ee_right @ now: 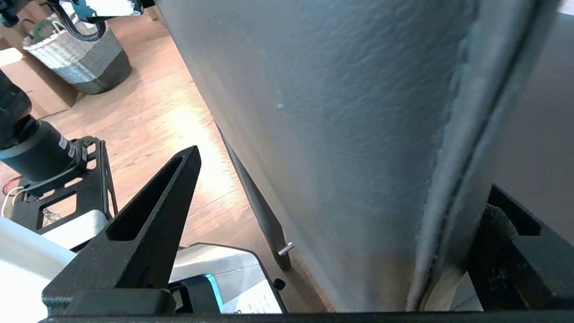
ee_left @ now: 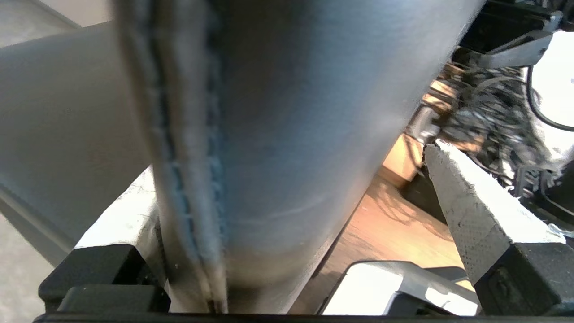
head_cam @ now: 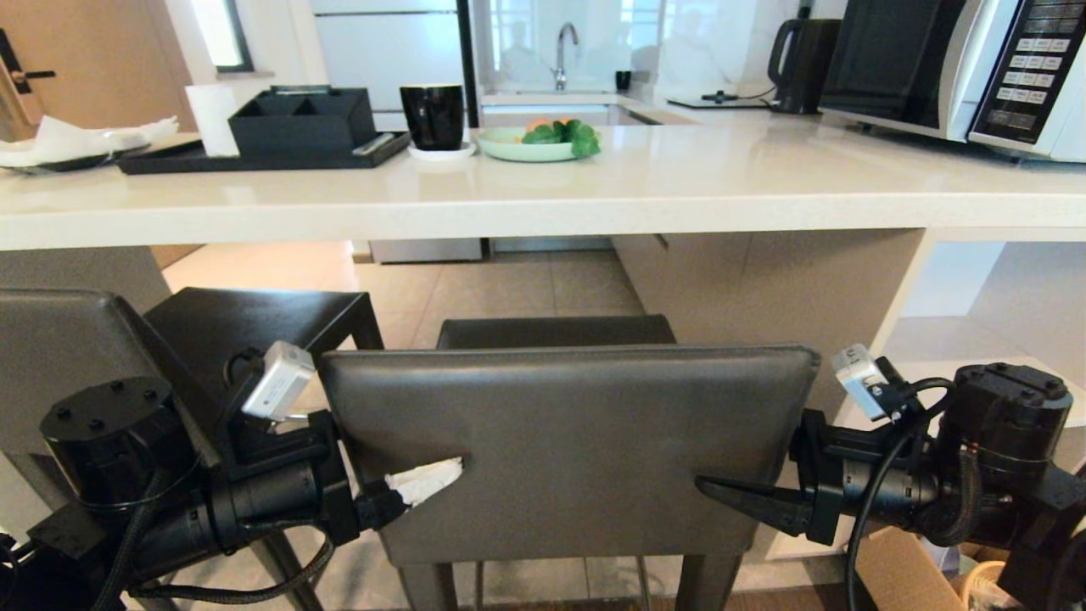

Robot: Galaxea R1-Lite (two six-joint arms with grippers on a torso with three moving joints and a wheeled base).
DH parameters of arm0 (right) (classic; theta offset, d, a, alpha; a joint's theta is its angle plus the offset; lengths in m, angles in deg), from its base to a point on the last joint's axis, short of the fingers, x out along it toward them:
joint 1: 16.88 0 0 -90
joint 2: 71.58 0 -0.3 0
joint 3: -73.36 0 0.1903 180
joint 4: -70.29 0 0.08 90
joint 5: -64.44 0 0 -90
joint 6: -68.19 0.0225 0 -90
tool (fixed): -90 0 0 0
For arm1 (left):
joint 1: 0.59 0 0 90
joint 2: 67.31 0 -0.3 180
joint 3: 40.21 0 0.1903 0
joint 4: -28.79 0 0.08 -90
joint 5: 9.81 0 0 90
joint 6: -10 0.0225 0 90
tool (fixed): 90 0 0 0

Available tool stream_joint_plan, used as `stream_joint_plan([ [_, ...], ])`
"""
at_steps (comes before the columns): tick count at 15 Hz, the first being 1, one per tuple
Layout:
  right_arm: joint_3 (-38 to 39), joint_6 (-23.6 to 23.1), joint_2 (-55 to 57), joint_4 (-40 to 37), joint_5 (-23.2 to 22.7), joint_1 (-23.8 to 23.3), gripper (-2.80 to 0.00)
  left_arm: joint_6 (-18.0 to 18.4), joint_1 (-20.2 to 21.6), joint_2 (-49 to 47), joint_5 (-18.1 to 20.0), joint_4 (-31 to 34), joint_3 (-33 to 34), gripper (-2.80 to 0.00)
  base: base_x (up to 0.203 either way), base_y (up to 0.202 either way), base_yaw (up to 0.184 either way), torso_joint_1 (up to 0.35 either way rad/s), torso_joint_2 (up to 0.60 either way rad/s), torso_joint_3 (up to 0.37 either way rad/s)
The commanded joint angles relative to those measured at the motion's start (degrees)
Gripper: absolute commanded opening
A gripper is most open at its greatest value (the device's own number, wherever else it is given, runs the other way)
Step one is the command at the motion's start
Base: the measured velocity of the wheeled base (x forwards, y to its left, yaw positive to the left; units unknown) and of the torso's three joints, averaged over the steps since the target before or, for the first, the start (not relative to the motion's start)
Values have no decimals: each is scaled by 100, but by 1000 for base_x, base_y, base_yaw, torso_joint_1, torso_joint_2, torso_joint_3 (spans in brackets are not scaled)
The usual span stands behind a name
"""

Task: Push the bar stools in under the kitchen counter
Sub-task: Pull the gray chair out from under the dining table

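Grey-brown bar stool (head_cam: 560,450); white kitchen counter (head_cam: 679,191), perhaps speckled.
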Motion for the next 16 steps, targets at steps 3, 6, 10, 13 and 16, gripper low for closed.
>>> stream_joint_plan([
  [3, 32, -7, -4, 33, -29, 3, 0, -3, -5, 13, 15, -51, -6, 0, -196, 0, -1, 3, 0, 5],
  [6, 116, -7, -4, 124, -21, 11, 0, -1, -5, 31, 15, -54, 41, 0, -196, 0, -2, 1, 3, 6],
  [10, 269, -7, -4, 279, 33, 3, 0, 6, -108, 57, -18, -54, 90, 0, -194, 0, -2, 2, 1, 5],
  [13, 332, -9, -22, 298, 49, 10, 0, 6, -128, 66, -29, -54, 126, 0, -191, 0, -1, 2, 2, 3],
  [16, 406, -7, -4, 442, 68, 3, 0, 6, -128, 66, -29, -54, 133, 0, -194, 0, 1, 0, 0, 3],
])
